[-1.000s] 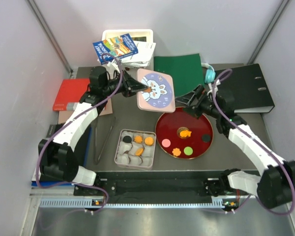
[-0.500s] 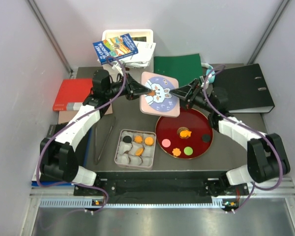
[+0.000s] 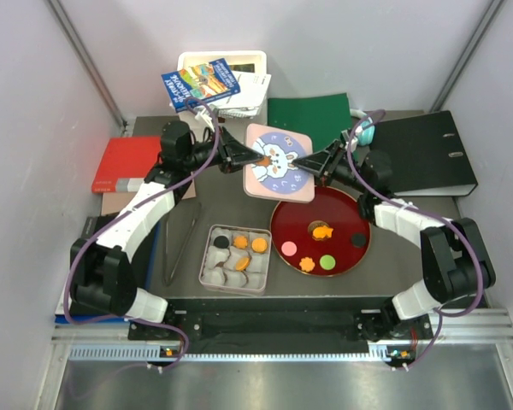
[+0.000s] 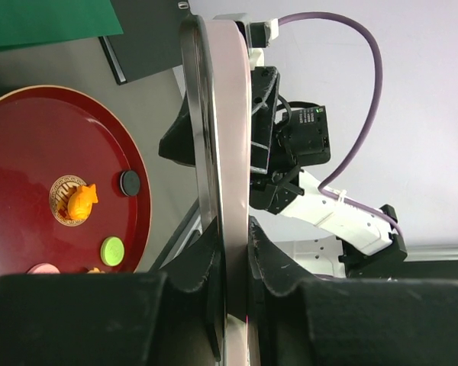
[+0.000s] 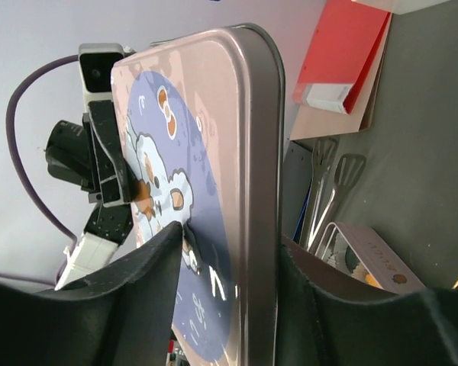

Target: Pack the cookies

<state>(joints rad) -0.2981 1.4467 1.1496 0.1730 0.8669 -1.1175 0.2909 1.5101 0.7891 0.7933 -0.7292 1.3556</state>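
From above, your right arm has swung in from beside the red plate (image 3: 338, 215). The right gripper (image 3: 306, 162) now meets the far edge of the rabbit lid (image 3: 278, 164), opposite the left gripper (image 3: 255, 159). The lid hangs tilted above the tabletop. Five cookies (image 3: 321, 230) lie on the plate and four sit in the tin (image 3: 207, 275), so the packing is not finished. This looks like a lid handover.

In your left wrist view, the left fingers (image 4: 192, 284) are clamped narrow on the lid's rim, which shows edge-on.

In your right wrist view, the right fingers (image 5: 149, 271) have narrowed from wide and now straddle the lid's edge. They look close against both faces, but you cannot tell yet whether they pinch it, so keep the left grip on.
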